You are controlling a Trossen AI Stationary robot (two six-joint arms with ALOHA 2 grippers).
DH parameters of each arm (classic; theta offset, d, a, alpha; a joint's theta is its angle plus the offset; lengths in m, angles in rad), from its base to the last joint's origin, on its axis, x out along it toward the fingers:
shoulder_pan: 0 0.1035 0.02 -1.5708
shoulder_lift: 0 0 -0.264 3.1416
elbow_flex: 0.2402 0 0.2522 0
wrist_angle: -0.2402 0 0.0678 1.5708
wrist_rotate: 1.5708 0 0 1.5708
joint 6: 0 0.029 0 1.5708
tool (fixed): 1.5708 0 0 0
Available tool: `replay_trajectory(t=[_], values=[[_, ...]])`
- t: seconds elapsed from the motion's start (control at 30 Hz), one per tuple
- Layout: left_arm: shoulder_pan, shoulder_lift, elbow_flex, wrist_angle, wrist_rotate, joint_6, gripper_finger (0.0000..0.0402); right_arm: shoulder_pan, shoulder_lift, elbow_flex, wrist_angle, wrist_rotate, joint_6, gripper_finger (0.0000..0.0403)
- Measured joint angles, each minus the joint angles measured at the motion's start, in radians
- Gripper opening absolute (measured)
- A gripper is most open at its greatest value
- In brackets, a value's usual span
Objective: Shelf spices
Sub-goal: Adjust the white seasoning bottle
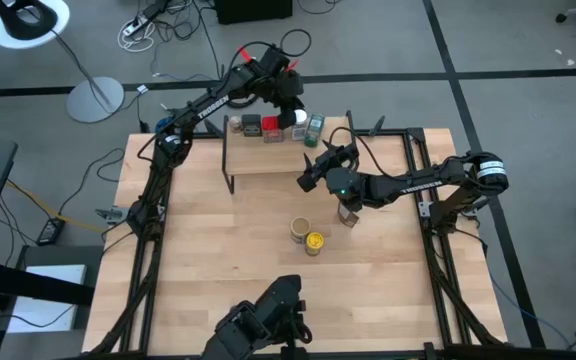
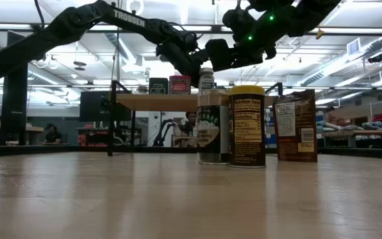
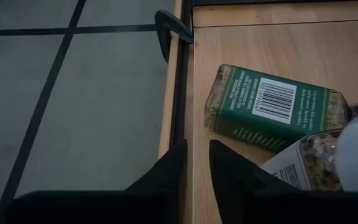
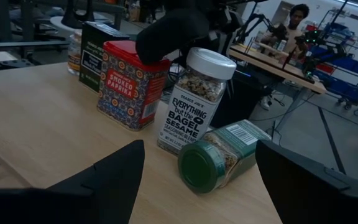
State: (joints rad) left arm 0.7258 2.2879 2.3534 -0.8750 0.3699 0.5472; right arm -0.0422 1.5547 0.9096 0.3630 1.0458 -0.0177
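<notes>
With its fingers spread empty before the toppled green jar (image 4: 219, 157) at the shelf's (image 1: 268, 157) right end, the right gripper (image 4: 197, 186) could nudge it off the edge.

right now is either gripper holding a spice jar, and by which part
Neither. The right gripper is open over the shelf, empty, facing the tipped green jar. The left gripper beside the white-lidded jar has only a narrow, empty gap.

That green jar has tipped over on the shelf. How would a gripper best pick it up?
The green jar lies on its side beside the white-lidded jar. Probably grip across its flat body from above, at the middle, since the lid end points outward and the neighbour crowds one side.
</notes>
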Motion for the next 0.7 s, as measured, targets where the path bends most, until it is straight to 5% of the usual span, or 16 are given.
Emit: replay_trajectory(t=[0.43, 0.7], values=[[0.001, -0.097, -0.001, 0.015, -0.012, 0.003, 0.0126, 0.001, 0.0, 0.0, 0.0, -0.001, 0.0, 0.0307], [0.001, -0.179, 0.003, -0.054, 0.059, 0.004, 0.0192, 0.002, 0.0, 0.0, -0.001, -0.001, 0.0, 0.0307]])
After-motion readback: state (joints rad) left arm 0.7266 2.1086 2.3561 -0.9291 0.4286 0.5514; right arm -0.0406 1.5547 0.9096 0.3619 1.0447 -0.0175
